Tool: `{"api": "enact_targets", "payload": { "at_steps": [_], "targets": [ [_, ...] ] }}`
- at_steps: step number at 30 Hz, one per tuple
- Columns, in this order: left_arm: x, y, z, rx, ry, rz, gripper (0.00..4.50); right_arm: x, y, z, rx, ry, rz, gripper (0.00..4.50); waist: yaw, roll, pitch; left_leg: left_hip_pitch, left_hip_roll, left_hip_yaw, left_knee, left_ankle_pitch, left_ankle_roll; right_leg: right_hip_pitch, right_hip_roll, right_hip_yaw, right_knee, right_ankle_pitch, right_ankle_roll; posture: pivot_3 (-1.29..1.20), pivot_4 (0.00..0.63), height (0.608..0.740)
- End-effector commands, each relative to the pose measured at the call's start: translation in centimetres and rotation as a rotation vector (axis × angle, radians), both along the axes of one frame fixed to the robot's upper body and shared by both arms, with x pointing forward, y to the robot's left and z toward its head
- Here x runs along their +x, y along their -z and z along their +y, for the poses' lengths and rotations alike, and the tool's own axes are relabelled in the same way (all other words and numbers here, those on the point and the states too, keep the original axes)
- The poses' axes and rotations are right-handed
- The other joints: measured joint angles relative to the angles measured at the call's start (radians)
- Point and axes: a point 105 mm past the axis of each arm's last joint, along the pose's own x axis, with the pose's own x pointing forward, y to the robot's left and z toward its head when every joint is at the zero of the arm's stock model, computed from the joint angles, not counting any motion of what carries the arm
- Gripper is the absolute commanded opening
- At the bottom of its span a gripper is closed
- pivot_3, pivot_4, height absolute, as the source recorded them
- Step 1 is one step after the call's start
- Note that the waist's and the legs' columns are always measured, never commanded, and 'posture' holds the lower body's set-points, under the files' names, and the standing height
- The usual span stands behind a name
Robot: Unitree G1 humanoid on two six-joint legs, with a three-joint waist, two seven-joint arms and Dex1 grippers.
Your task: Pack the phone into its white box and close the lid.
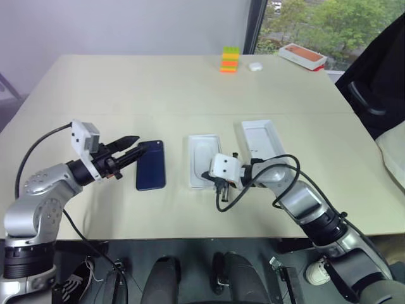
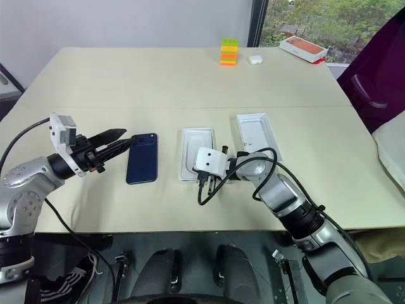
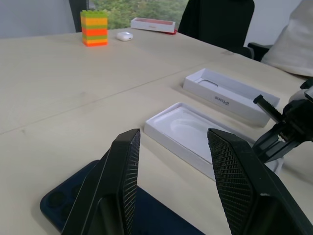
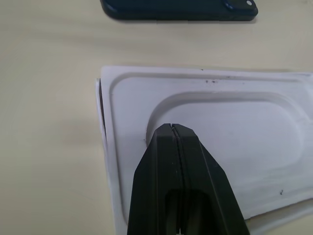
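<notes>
**While the insert is in the tray, the phone waits**

Since the thin white insert [image 1: 204, 159] with its oval recess sits where the phone [image 1: 150, 164] should go, I'd say clearing it comes first. Right gripper [image 4: 178, 161] has its 2 fingers pressed together over the insert's near end, gripping nothing I can see. Left gripper [image 1: 130, 151] stands parted just beside the slim, glossy navy phone, flat on the table [image 1: 158, 88]. Next it needs an edge pinch. Matte white lid [image 1: 262, 139] lies beside it, hollow side up.

Beige table [image 1: 171, 88] — phone [image 1: 150, 165], white insert [image 1: 204, 158], lid [image 1: 261, 140].
</notes>
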Motion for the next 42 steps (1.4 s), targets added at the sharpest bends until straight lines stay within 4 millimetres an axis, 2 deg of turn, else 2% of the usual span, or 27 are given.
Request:
{"api": "enact_targets", "payload": {
  "at_steps": [1,9,12,17,23,27,29,34,39,42],
  "targets": [
    [-0.3,-1.0,-0.5,0.004,0.013,-0.055,2.31,-0.3,-0.7,0.0,-0.025,-0.048,-0.031,0.02,0.000,0.000,0.000,0.000,0.000,0.000,0.000,0.000,0.000,0.000,0.000,0.000,0.000,0.000,0.000,0.00,0.150,0.740],
    [0.0,-1.5,-0.8,-0.020,0.014,-0.069,2.31,0.3,-0.2,-0.4,-0.030,-0.031,-0.044,0.02,0.000,0.000,0.000,0.000,0.000,0.000,0.000,0.000,0.000,0.000,0.000,0.000,0.000,0.000,0.000,0.00,0.150,0.740],
    [-0.1,-1.5,-0.7,-0.012,0.016,-0.067,2.31,0.5,-1.7,0.6,0.076,-0.012,-0.043,0.02,-0.001,0.000,0.000,0.000,0.000,0.000,0.000,0.000,0.000,0.000,0.000,0.000,0.000,0.000,0.000,0.00,0.150,0.740],
    [0.0,-1.5,-0.7,-0.023,0.018,-0.065,2.31,1.8,-3.5,0.8,0.100,0.011,-0.114,0.02,-0.002,0.000,0.000,0.000,0.000,0.000,0.000,0.000,0.000,0.000,0.000,0.000,0.000,0.000,0.000,0.00,0.150,0.740],
    [0.1,-1.5,-0.8,-0.017,0.024,-0.062,2.31,3.0,-2.6,0.4,0.034,0.024,-0.154,0.02,-0.001,0.000,0.000,0.000,0.000,0.000,0.000,0.000,0.000,0.000,0.000,0.000,0.000,0.000,0.000,0.00,0.150,0.740],
    [0.2,-1.3,-0.6,-0.013,0.014,-0.049,2.31,3.7,-0.4,0.0,-0.068,0.035,-0.183,0.02,-0.002,0.000,0.000,0.000,0.000,0.000,0.000,0.000,0.000,0.000,0.000,0.000,0.000,0.000,0.000,0.00,0.150,0.740],
    [0.2,-1.2,-0.5,-0.007,0.007,-0.040,2.31,3.6,-0.3,0.0,-0.072,0.024,-0.186,0.02,-0.003,0.000,0.000,0.000,0.000,0.000,0.000,0.000,0.000,0.000,0.000,0.000,0.000,0.000,0.000,0.00,0.150,0.740],
    [0.1,-0.5,0.0,-0.002,-0.009,0.000,2.31,3.5,-1.9,0.2,-0.009,0.017,-0.197,0.02,-0.004,0.000,0.000,0.000,0.000,0.000,0.000,0.000,0.000,0.000,0.000,0.000,0.000,0.000,0.000,0.00,0.150,0.740],
    [0.4,-0.5,1.0,-0.032,-0.040,0.032,2.31,3.9,-6.7,0.2,0.295,0.088,-0.094,0.02,-0.004,0.000,0.000,0.000,0.001,0.000,0.000,0.000,0.000,0.000,0.001,0.000,0.001,0.002,-0.003,0.00,0.150,0.740],
    [0.6,-0.3,2.0,-0.065,-0.068,0.079,2.31,4.3,-8.5,-0.4,0.383,0.112,-0.061,0.02,-0.004,0.000,0.000,0.000,0.001,0.000,0.000,0.000,0.000,0.000,0.000,0.000,0.001,0.002,-0.003,0.00,0.150,0.740]
  ]
}}
